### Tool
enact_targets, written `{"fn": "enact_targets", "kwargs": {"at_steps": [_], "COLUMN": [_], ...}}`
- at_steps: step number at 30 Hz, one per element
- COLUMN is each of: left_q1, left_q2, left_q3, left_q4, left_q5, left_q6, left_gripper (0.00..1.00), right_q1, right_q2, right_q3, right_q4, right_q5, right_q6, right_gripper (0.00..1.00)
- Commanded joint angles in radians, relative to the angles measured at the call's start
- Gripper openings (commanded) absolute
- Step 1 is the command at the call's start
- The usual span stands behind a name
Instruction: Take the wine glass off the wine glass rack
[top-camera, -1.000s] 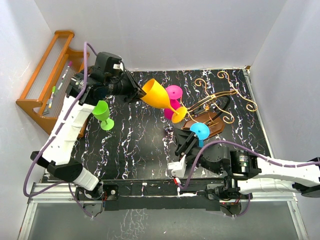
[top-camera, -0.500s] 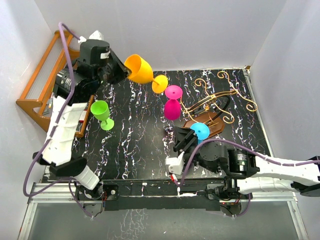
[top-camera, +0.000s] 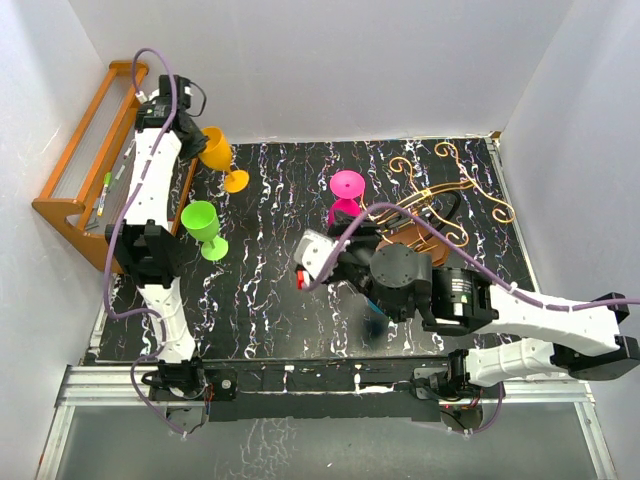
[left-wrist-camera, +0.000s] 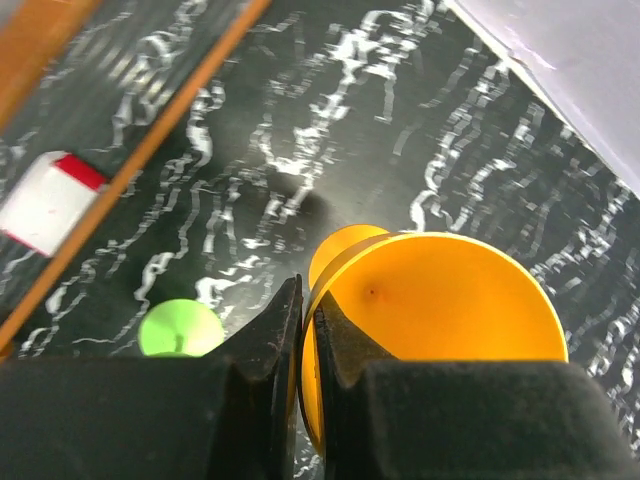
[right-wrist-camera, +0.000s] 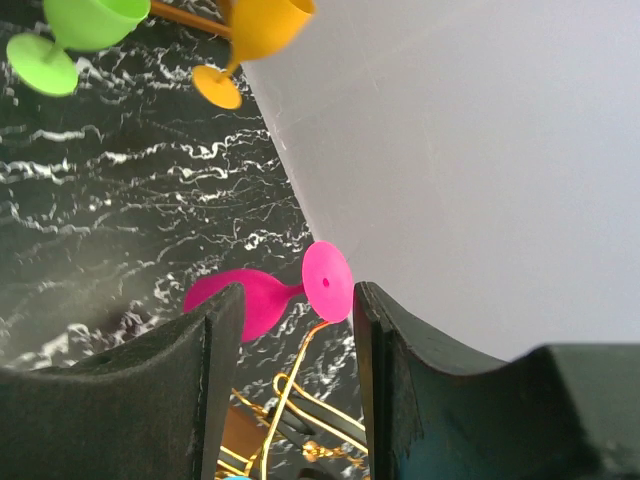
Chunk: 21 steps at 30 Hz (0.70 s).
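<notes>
Your left pincer (left-wrist-camera: 305, 305) is clamped shut on the rim of the orange wine glass (left-wrist-camera: 440, 310), one finger inside the bowl and one outside. The glass hangs tilted, foot lowest, over the far-left part of the desk (top-camera: 270, 290), just beside the wooden stepped shelf (top-camera: 75, 150) and behind the green wine glass (top-camera: 203, 222) standing there. I cannot tell whether its foot touches the desk yet.

So the lift-off looks done and you are in the set-down. Next, I'd judge, you need to bring the glass upright, lower the foot flat onto bare desk apart from the green one, then release.

Your right pincer (right-wrist-camera: 295, 305) is partly open and holds nothing. It faces the pink wine glass (right-wrist-camera: 260, 298), which hangs on the gold-wire wine glass rack (top-camera: 430, 190).

Against half a second ago: the orange glass has swung from back-centre to the far left and dropped lower. A second ago it was right at the rack beside the pink glass. The right arm has moved up over the rack's base, and the blue glass seen there earlier no longer shows clearly. The green and pink glasses have not moved.
</notes>
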<state>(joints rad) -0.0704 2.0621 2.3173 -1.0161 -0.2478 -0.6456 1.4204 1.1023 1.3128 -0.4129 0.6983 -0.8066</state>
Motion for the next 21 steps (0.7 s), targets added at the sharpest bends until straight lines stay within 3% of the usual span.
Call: {"fn": "enact_targets", "kwargs": {"at_steps": [1,6,14,21], "left_q1": [0.066,0.073,0.073,0.073], "left_q2": [-0.077,-0.067,-0.184,-0.232], "left_q3": [-0.035,-0.113,-0.419,-0.498], "left_q4": [0.025,0.035,0.184,0.266], "left_q5": [-0.013,-0.048,-0.204,-0.251], "left_q6": [0.033,0.066,0.122,0.159], "left_gripper": [0.00,0.00,0.03,0.12], "right_q1": [0.007,0.006,-0.011,-0.040], "right_q2": [0.078,0.185,0.352,0.399], "right_q3": [0.171,0.384,0.672,0.671], "right_q4": [-0.029,-0.149,-0.426,-0.515], "right_q5": [0.119,0.138,0.091,0.021], "right_q6": [0.222,0.428,0.692,0.802], "right_gripper": [0.49,0.50,0.55,0.55]}}
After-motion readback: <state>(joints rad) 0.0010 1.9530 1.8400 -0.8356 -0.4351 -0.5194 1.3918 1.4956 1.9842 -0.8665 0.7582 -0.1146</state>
